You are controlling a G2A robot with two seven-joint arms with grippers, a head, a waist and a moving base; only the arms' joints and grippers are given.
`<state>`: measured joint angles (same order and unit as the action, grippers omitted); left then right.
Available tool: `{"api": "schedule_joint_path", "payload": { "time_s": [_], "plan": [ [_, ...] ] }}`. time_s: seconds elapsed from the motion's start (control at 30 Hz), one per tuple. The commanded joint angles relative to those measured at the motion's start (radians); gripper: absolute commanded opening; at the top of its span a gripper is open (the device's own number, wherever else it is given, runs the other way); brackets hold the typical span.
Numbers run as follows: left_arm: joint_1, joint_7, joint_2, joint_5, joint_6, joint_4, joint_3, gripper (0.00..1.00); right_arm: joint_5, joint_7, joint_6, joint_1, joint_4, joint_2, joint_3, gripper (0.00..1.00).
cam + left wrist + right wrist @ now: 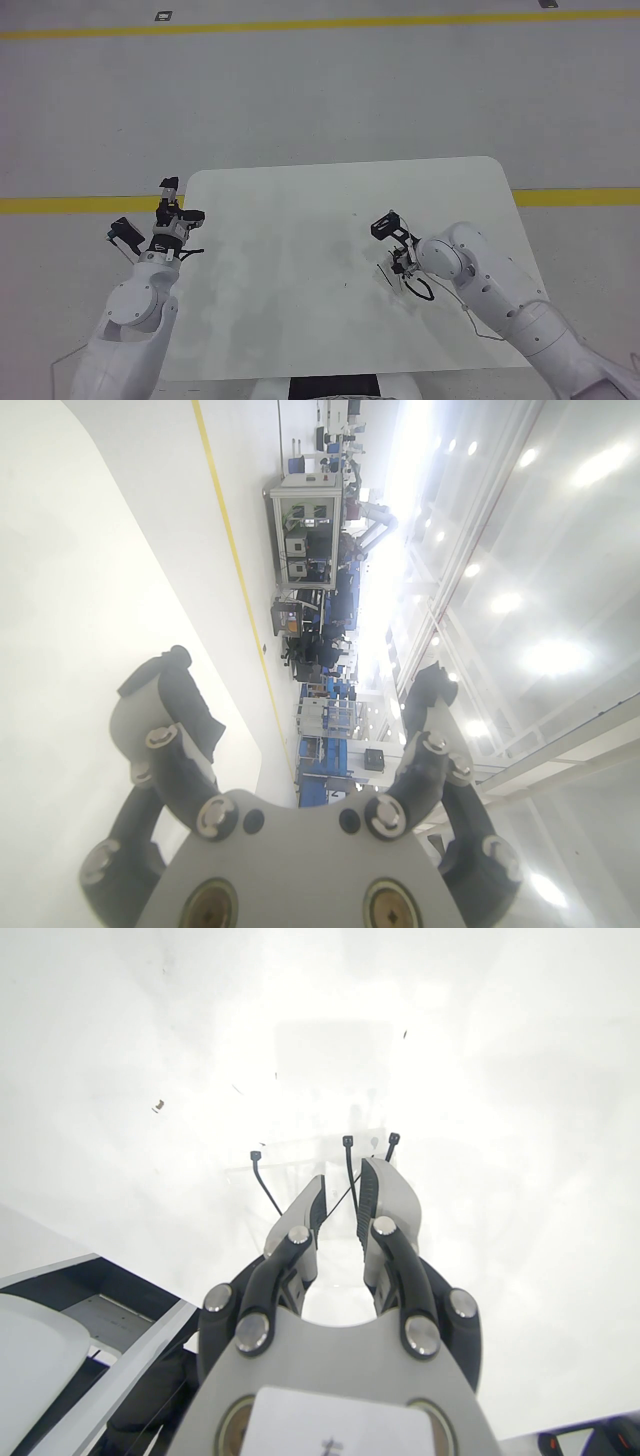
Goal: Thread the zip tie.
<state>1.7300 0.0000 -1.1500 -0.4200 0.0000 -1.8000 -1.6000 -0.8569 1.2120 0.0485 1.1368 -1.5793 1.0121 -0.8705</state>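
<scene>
A: While hanging so low over the white table (300, 200), seems to be lining up the right gripper (344, 1173) on something. Why there?

B: Because of the three black zip ties lying side by side on the table's right half. Straddles the strap of the middle zip tie (347, 1142), fingers parted only slightly, pads (366, 1193) flanking it without pinching. Nothing clamped.

A: And the other two?

B: Lying flat, one zip tie (255, 1156) just outside one finger, another (394, 1137) just outside the other, heads all pointing away from the wrist. Probably spaced that way to leave room for a pinch on each strap.

A: Threaded at all?

B: No. Heads empty, straps straight, no loop anywhere. Looks like the very start: pick up first, feed the tail after.

A: Why keep the left gripper (300, 705) off at the table's left edge?

B: Likely waiting to take the other end. Spread wide, holding nothing, aimed past the edge toward the room.

A: Any writing worth noting?

B: Hardly — one white label (325, 1423) on the right wrist mount, cut off at the edge, mark unreadable. No print to be made out on the ties.
</scene>
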Motion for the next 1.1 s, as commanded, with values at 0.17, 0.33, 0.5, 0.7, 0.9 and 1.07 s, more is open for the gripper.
{"api": "schedule_joint_path", "payload": {
  "time_s": [0.17,0.33,0.5,0.7,0.9,1.07],
  "plan": [
    [0.000,0.000,0.000,0.000,0.000,0.000,0.000,1.00,0.005,0.002,0.002,-0.006,0.013,0.005,0.002,0.02],
    [0.000,0.000,0.000,0.000,0.000,0.000,0.000,1.00,0.004,0.005,0.001,-0.006,0.013,0.007,-0.001,0.00],
    [0.000,0.000,0.000,0.000,0.000,0.000,0.000,1.00,0.002,0.010,-0.001,-0.002,0.000,0.007,-0.009,0.00],
    [0.000,0.000,0.000,0.000,0.000,0.000,0.000,1.00,0.017,0.014,0.015,0.041,-0.071,-0.008,-0.061,0.00],
    [0.000,0.000,0.000,0.000,0.000,0.000,0.000,1.00,0.096,-0.012,0.064,0.113,-0.152,-0.031,-0.163,0.00],
    [0.000,0.000,0.000,0.000,0.000,0.000,0.000,1.00,0.242,-0.062,0.157,0.179,-0.173,-0.051,-0.273,0.00]
  ]
}}
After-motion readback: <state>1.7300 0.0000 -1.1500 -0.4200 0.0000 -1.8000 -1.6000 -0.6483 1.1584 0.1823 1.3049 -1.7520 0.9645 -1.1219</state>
